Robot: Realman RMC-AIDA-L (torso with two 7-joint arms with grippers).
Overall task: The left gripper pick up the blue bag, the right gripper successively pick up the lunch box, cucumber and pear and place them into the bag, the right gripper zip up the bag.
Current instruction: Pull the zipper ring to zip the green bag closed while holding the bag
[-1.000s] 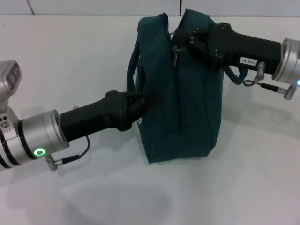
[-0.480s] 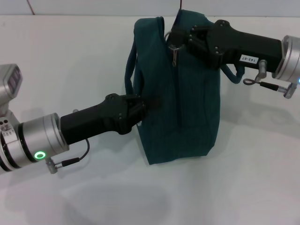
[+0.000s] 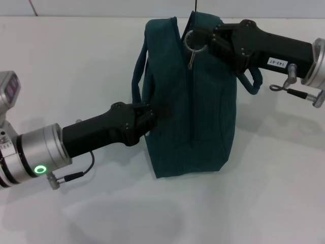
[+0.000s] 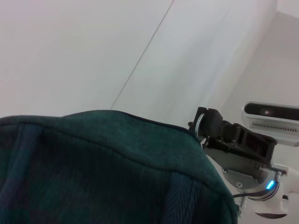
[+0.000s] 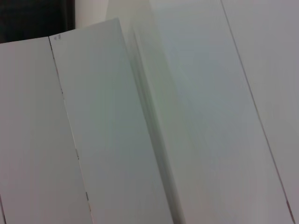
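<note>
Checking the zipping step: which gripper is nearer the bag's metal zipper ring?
Right. The right gripper is at the zipper ring atop the blue bag; the left gripper holds the bag's side, lower down.

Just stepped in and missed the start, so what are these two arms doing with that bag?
The left gripper grips the side of the dark teal-blue fabric bag, which stands on the white table. The right gripper is at the bag's top, pinching the metal ring zipper pull. The zip looks closed below the ring but still open above it. The lunch box, cucumber and pear are not in view.
</note>
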